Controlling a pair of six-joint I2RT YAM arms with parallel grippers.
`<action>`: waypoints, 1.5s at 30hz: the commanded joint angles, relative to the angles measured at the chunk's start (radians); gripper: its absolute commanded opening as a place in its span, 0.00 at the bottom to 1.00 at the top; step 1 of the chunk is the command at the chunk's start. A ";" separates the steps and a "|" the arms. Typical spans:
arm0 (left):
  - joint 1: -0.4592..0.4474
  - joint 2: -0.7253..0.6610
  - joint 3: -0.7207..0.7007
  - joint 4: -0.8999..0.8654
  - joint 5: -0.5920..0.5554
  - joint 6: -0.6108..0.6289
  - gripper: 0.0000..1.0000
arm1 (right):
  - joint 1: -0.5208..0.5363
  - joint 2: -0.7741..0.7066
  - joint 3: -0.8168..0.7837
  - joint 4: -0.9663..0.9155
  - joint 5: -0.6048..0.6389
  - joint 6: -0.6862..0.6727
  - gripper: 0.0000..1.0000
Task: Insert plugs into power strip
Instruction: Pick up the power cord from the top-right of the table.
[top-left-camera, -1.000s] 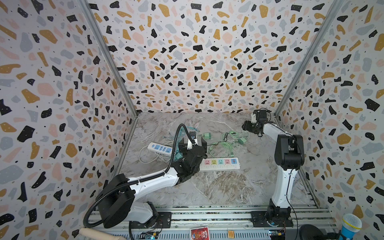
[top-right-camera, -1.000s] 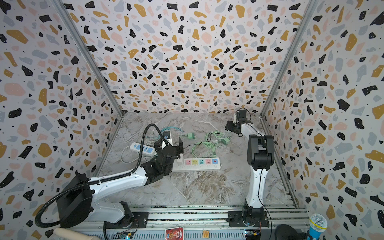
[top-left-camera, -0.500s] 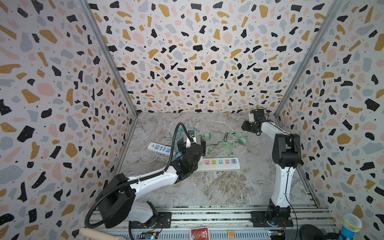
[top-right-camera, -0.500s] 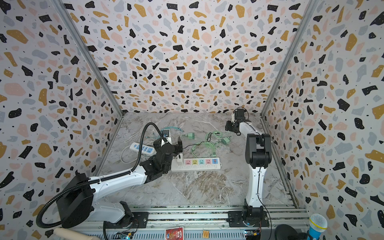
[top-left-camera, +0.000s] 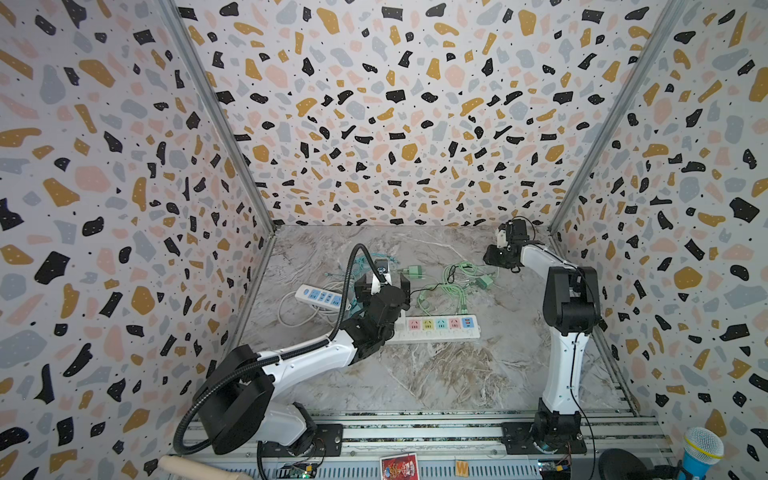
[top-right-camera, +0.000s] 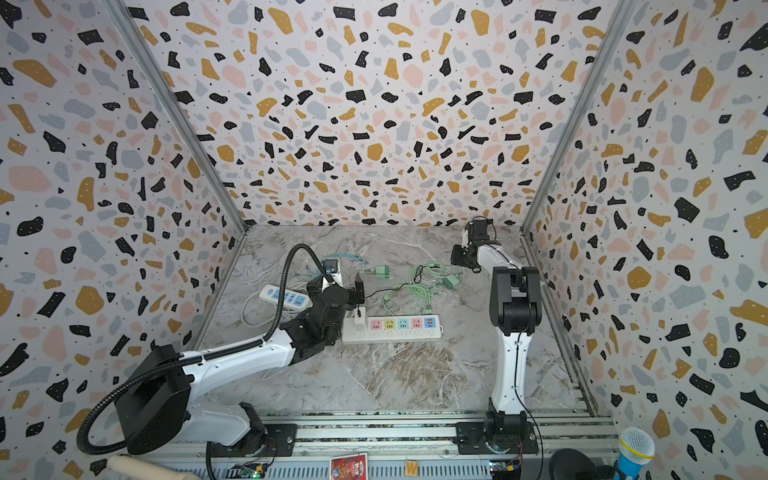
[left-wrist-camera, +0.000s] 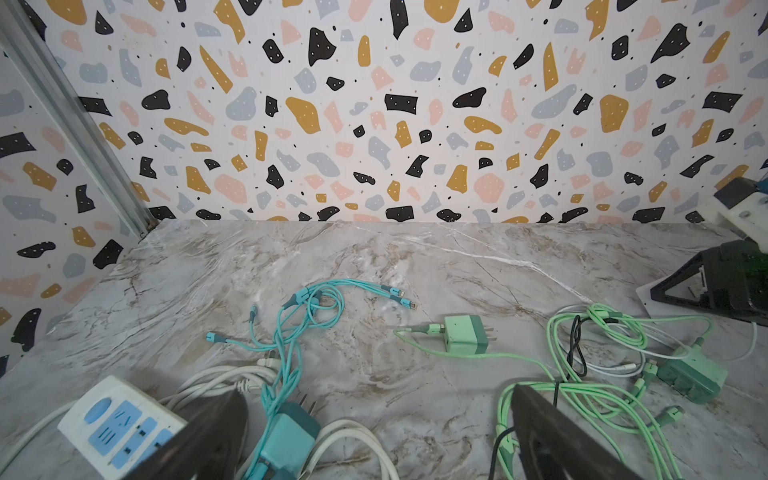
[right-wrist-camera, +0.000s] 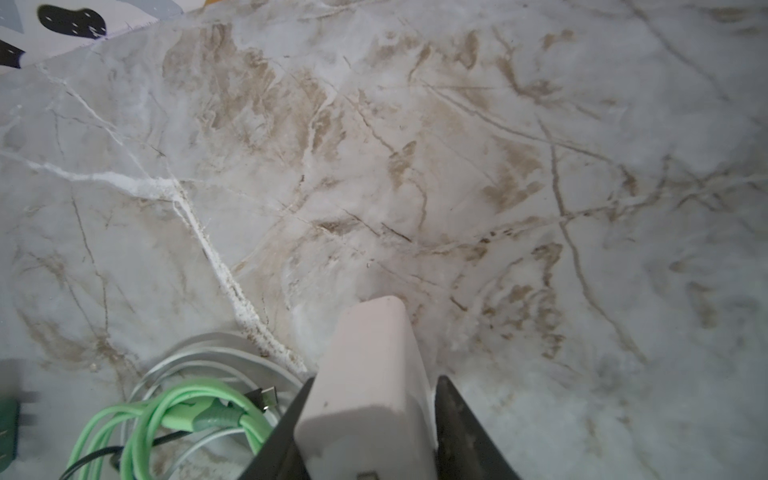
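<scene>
Plugs lie on marble table (top-left-camera: 436, 374). White plug (right-wrist-camera: 361, 340) between closing fingers of right gripper (right-wrist-camera: 376, 379), near back right corner, beside green cable coil (right-wrist-camera: 187, 411); lifted or resting, cannot tell. Mint plug (left-wrist-camera: 465, 336) lies loose behind power strip (top-left-camera: 440, 326). Darker green plug (left-wrist-camera: 694, 378) sits among tangled cables. Teal plug (left-wrist-camera: 286, 440) just beside blue-socket strip (left-wrist-camera: 120, 428). Over power strip's left end, left gripper (left-wrist-camera: 376, 388) spread wide, holding nothing.
</scene>
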 joint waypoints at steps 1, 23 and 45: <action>0.009 0.002 0.002 0.019 0.001 -0.008 1.00 | 0.004 0.000 0.013 -0.029 0.014 -0.009 0.39; 0.036 -0.061 -0.021 0.007 0.013 0.009 1.00 | -0.063 -0.232 0.209 0.027 0.000 -0.003 0.25; 0.040 -0.112 -0.033 0.014 0.082 -0.009 0.98 | -0.040 -0.669 0.080 0.038 -0.192 -0.106 0.27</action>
